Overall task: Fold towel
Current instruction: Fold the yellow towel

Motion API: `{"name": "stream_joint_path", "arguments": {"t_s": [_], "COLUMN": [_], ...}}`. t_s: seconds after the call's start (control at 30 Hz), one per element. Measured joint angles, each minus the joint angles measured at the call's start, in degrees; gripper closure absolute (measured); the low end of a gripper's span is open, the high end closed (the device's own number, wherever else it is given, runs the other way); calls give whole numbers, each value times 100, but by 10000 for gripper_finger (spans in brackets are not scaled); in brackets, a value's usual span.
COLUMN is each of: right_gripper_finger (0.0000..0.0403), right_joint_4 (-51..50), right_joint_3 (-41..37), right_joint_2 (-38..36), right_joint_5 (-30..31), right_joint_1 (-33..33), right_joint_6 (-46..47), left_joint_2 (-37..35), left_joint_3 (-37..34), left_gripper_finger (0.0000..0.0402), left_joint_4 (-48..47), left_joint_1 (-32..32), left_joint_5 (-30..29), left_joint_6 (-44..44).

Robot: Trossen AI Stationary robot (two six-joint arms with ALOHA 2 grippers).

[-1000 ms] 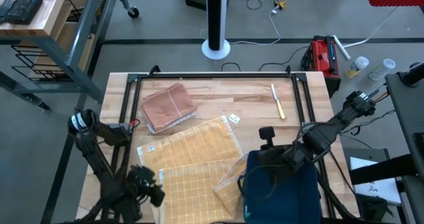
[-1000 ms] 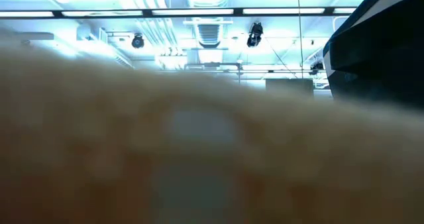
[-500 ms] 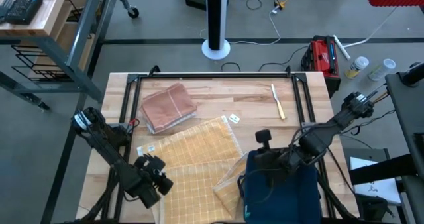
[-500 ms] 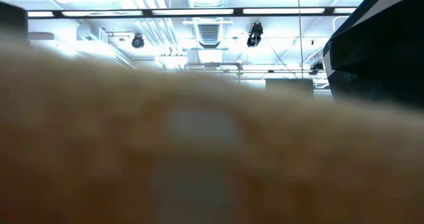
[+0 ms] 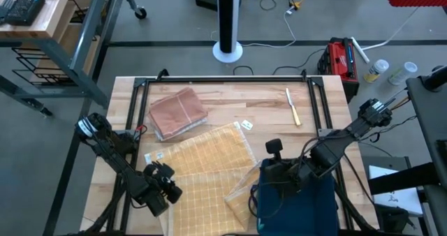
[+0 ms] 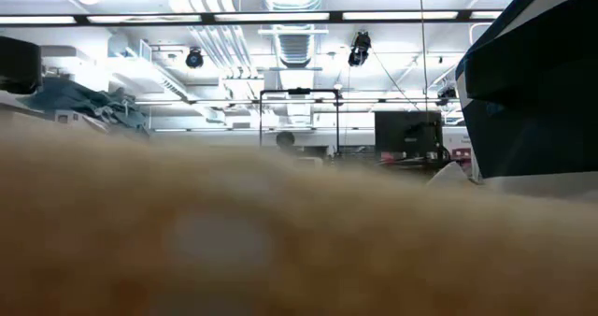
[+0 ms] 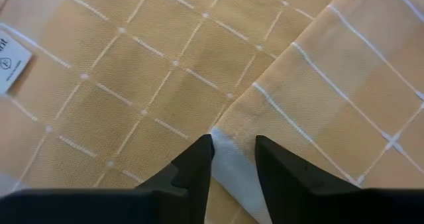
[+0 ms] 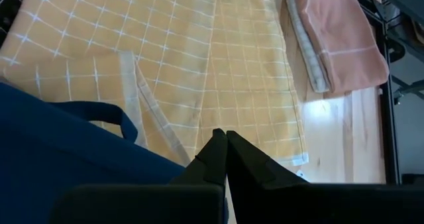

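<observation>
Vs a sec ago the left claw [image 5: 165,191] has come down and a little back onto the yellow checked towel [image 5: 209,159], and its fingers [image 7: 195,168] have narrowed – they now sit either side of a raised cloth edge with a gap between, can't tell if they're actually pinching it yet. The right claw [image 5: 264,174] has slid a bit toward the left arm, pressed together w/ nothing visibly between the tips, parked over the dark blue bag [image 5: 293,204] at the front right. In the low view the cloth hump blocking the lens sits lower now, so more of the room shows. The towel lies spread on the front-middle of the desk, partly folded over itself, long axis running roughly front-left to back-right – label tag [image 7: 8,58] near its left side. A folded pink towel [image 5: 178,112] sits behind it toward the back left, and a knife [image 5: 292,107] lies back right.
</observation>
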Motion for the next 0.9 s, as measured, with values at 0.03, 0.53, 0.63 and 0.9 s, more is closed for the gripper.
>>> {"name": "stream_joint_path", "arguments": {"t_s": [0.03,0.53,0.63,0.9], "right_gripper_finger": [402,399,401,401], "right_joint_4": [-1,417,597,1275], "right_joint_3": [0,-152,-309,-376], "right_joint_2": [15,73,73,73], "right_joint_5": [0,9,-7,132], "right_joint_1": [-4,-172,-196,-358], "right_joint_6": [0,-55,-153,-480], "left_joint_2": [0,4,4,-752], "left_joint_3": [18,776,1017,1508], "left_gripper_finger": [302,401,401,401], "left_joint_4": [-29,-714,-1360,-1532], "left_joint_1": [2,-26,-27,-398], "left_joint_5": [0,-80,-87,286], "left_joint_6": [64,126,75,1010]}}
